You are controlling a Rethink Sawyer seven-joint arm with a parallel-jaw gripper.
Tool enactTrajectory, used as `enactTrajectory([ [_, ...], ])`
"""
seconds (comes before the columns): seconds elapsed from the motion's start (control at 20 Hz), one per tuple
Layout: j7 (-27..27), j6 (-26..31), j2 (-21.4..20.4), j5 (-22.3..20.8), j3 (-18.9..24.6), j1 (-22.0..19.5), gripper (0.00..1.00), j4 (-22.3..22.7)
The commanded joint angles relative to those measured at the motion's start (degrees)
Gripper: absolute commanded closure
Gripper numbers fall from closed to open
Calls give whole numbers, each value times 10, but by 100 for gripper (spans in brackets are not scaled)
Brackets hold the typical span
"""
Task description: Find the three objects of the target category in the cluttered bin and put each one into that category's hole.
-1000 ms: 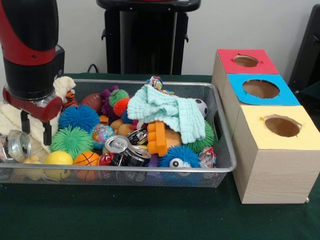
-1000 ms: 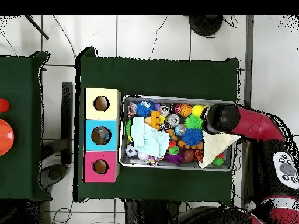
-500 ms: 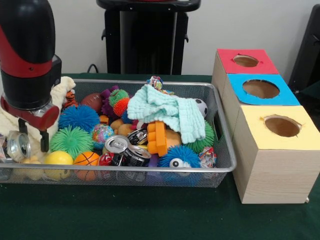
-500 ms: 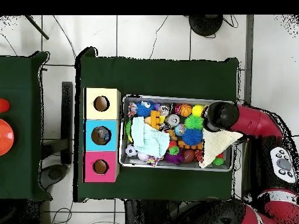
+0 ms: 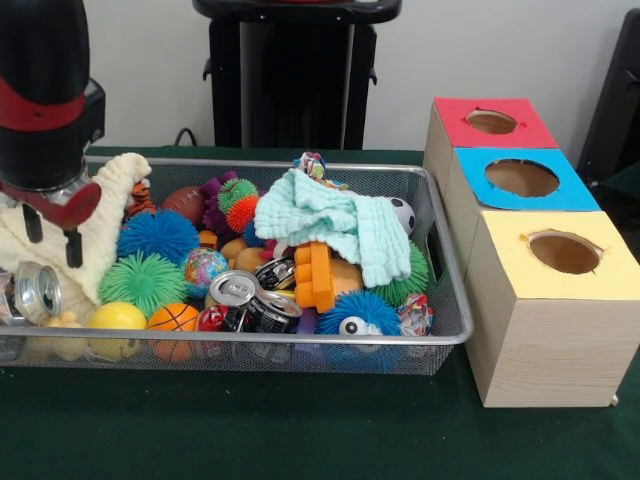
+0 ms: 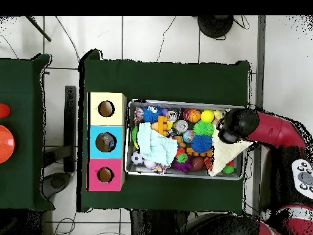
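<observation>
A wire bin holds a jumble of toys, cans and cloths. My gripper hangs open over its left end with nothing between its fingers, just above a cream cloth and a crushed silver can. Two more cans lie near the front middle. A mint cloth drapes over the bin's right half. Three boxes stand to the right, with a red top, a blue top and a yellow top, each with a hole. In the overhead view the arm's head covers the gripper.
Spiky balls in blue and green, a yellow ball, a small basketball and an orange block crowd the bin. The bin's wire rim rises around them. Green cloth covers the table.
My gripper has risen and drifted towards the bin's left end in the front view, away from the silver can. Nothing in the bin has moved.
</observation>
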Motion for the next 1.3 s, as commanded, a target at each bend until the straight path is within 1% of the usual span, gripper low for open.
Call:
enactTrajectory([
  [0.05, -126, 141, -65, -11, 6, -21, 0, 68],
  [0.15, -145, 149, -75, -20, 8, -27, 0, 83],
  [0.25, -145, 132, -68, -31, 11, -35, 0, 95],
  [0.4, -148, 80, -28, -38, 34, -62, 0, 109],
  [0.65, -122, -6, -1, -41, 56, -86, 0, 149],
  [0.7, -113, -27, -2, -43, 58, -87, 0, 158],
  [0.8, -102, -47, -1, -45, 61, -88, 0, 167],
  [0.95, -93, -80, 9, -53, 63, -88, 0, 170],
  [1.15, -82, -99, 18, -59, 64, -86, 0, 170],
  [1.3, -61, -104, 17, -56, 59, -79, 0, 180],
])
